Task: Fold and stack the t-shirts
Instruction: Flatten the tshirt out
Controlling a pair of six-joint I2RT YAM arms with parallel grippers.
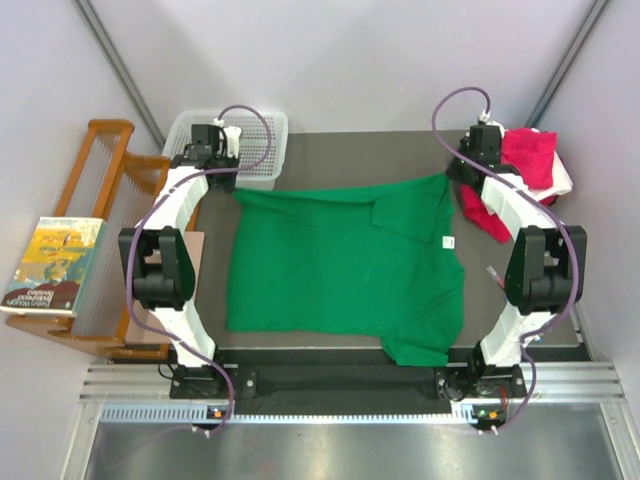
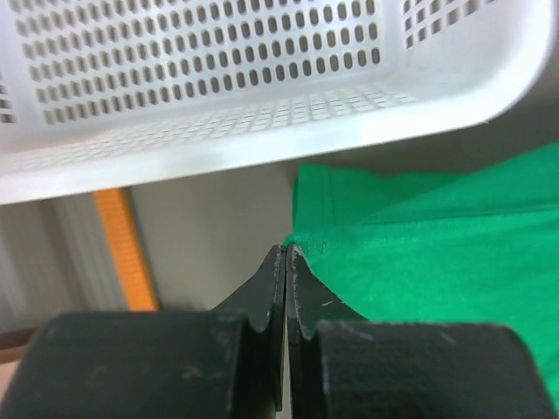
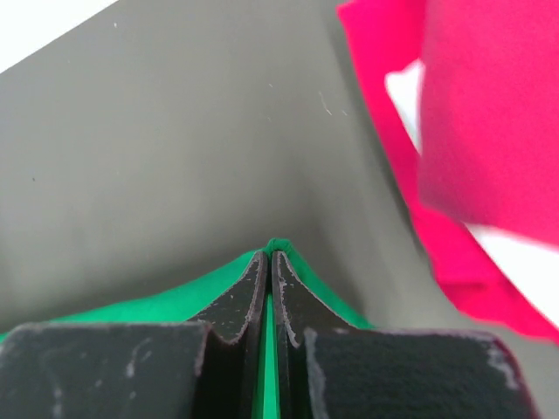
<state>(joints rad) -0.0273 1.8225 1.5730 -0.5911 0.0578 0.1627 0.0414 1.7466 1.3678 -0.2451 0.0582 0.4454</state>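
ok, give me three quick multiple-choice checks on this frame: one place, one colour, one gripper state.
1. The white mesh basket sits at: A) far left B) far right C) near centre.
2. The spread-out t-shirt is: A) red B) green C) white.
3. The right gripper is: A) open over bare table B) shut on the spread-out t-shirt's corner C) shut on a pink shirt.
Key: 1 A, top view shows it far left; 2 B, green in every view; 3 B, right wrist view shows green cloth pinched between closed fingers.
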